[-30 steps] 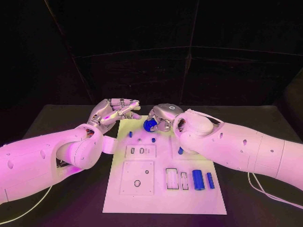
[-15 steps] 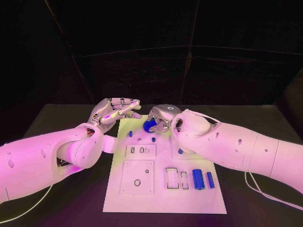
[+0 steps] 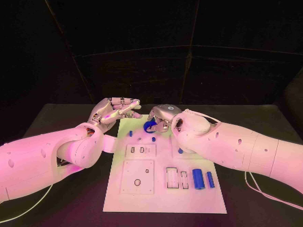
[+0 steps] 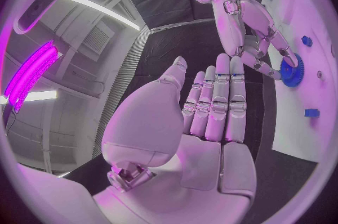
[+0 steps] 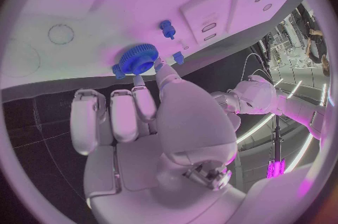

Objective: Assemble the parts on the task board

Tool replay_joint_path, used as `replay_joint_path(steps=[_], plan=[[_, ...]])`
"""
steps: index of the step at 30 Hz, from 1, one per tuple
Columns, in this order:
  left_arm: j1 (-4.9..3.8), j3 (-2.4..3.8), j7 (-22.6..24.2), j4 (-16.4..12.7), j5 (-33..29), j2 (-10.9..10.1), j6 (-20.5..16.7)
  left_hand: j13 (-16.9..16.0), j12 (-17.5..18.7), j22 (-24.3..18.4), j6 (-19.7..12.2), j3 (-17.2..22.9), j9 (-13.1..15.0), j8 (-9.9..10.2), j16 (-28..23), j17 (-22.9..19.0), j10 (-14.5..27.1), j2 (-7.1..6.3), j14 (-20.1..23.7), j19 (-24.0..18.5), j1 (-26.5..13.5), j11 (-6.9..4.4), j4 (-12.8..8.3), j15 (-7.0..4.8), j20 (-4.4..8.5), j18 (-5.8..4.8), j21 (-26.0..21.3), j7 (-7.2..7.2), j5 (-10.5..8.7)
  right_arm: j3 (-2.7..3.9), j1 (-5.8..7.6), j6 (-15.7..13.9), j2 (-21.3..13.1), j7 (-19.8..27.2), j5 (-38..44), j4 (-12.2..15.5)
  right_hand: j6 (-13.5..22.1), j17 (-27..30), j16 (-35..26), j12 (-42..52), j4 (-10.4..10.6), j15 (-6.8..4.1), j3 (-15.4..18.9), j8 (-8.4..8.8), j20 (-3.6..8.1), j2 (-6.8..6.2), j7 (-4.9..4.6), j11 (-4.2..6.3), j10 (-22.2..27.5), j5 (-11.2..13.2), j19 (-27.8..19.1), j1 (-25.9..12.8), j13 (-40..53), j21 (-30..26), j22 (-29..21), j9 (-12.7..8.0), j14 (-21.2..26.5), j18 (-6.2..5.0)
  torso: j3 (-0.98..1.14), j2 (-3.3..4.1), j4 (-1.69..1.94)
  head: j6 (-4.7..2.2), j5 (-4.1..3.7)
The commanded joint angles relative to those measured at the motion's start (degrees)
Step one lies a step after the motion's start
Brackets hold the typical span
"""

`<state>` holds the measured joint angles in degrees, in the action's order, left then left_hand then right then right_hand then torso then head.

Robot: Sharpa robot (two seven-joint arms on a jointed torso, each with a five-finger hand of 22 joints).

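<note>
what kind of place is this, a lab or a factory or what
Probably a robotics test lab: a white task board with small blue parts on a black table, black curtains behind, and the right hand holding a blue gear.

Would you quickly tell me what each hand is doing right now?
Left hand: open, fingers straight, holding nothing.
Right hand: fingertips pinch the blue gear at the task board.

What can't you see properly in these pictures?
1. Head view: the right robot hand covers most of the blue gear.
2. Head view: the right arm hides most of a small blue part on the task board.
3. Left wrist view: the circle's rim cuts the task board off.
4. Head view: the board's holes are too small to read.
</note>
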<state>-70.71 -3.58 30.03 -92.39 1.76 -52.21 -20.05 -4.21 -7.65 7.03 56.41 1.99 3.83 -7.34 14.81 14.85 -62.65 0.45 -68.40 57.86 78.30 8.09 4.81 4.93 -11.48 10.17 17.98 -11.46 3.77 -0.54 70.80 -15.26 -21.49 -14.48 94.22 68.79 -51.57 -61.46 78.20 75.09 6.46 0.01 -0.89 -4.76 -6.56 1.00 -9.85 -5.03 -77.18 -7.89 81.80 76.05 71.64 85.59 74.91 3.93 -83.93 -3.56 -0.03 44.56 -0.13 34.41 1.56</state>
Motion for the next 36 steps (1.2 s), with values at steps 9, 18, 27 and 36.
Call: replay_joint_path(steps=[9, 18, 27, 36], plan=[[-0.09, 0.04, 0.06, -0.04, 0.31, -0.05, 0.61, 0.07, 0.30, -0.13, 0.25, -0.02, -0.07, 0.36, -0.29, 0.14, -0.27, 0.72, -0.03, 0.39, -0.05, 0.17, -0.20, 0.04, 0.09, 0.33, -0.24, -0.23, -0.17, 0.02, 0.14, 3.11, -0.65, -0.44, -2.28, 0.24, -0.41, -0.09, -0.03, 0.42, 6.35, 0.43, 4.31, -0.12, -0.35, 0.65, 0.02, 0.14, 0.01, -4.52, 0.27, -5.82, 0.78, 0.20, 4.56, 0.20, -1.38, 1.17, 0.03, 0.00, 0.00, 0.17, 0.03], [-0.09, 0.04, 0.06, -0.05, 0.31, -0.10, 0.64, 0.08, 0.33, -0.14, 0.23, -0.04, -0.07, 0.39, -0.31, 0.17, -0.26, 0.71, -0.03, 0.39, -0.07, 0.18, -0.21, 0.05, 0.09, 0.33, -0.26, -0.24, -0.18, 0.02, 0.14, -1.40, -1.73, -0.26, -2.73, 0.71, -0.41, -0.31, 0.17, 1.02, 5.91, 0.37, 4.57, -0.08, -0.29, 1.30, 0.06, 0.21, -0.45, -5.80, 0.43, -3.61, 1.52, 0.29, 4.79, 0.16, -1.43, 1.21, 0.03, -0.04, 0.02, -0.03, -0.06], [-0.09, 0.04, 0.17, 0.07, 0.31, -0.46, 0.71, 0.08, 0.37, -0.16, 0.22, -0.05, -0.07, 0.41, -0.32, 0.20, -0.26, 0.71, -0.03, 0.40, -0.06, 0.18, -0.24, 0.05, 0.09, 0.34, -0.27, -0.25, -0.17, 0.00, 0.16, -8.69, -11.64, 12.60, -12.36, 8.77, -0.75, 0.42, -0.04, 1.73, 1.84, 0.24, 2.73, -0.14, -0.17, 1.71, 0.09, 0.35, -1.10, -4.27, 0.43, 3.33, 2.50, 0.28, 4.86, 0.15, -1.24, 1.21, 0.01, -0.22, -0.32, -0.59, -0.48], [-0.08, 0.03, 0.20, 0.57, 0.31, -0.33, 0.76, 0.03, 0.42, -0.26, 0.47, -0.02, -0.03, 0.41, -0.50, 0.37, -0.56, 0.79, 0.11, 0.36, 0.12, 0.05, -0.46, 0.02, 0.09, 0.34, -0.42, -0.03, -0.16, -0.03, 0.32, -4.61, -23.90, 19.84, -25.04, 13.27, -2.23, 1.57, -0.65, 1.66, -1.79, 0.00, 2.34, -0.70, 0.04, -0.20, 0.37, 0.63, -1.11, -3.43, -0.18, 7.17, 2.60, -0.09, 4.16, 0.22, -0.98, 1.05, 0.40, -0.57, -1.27, -1.07, -0.47]])
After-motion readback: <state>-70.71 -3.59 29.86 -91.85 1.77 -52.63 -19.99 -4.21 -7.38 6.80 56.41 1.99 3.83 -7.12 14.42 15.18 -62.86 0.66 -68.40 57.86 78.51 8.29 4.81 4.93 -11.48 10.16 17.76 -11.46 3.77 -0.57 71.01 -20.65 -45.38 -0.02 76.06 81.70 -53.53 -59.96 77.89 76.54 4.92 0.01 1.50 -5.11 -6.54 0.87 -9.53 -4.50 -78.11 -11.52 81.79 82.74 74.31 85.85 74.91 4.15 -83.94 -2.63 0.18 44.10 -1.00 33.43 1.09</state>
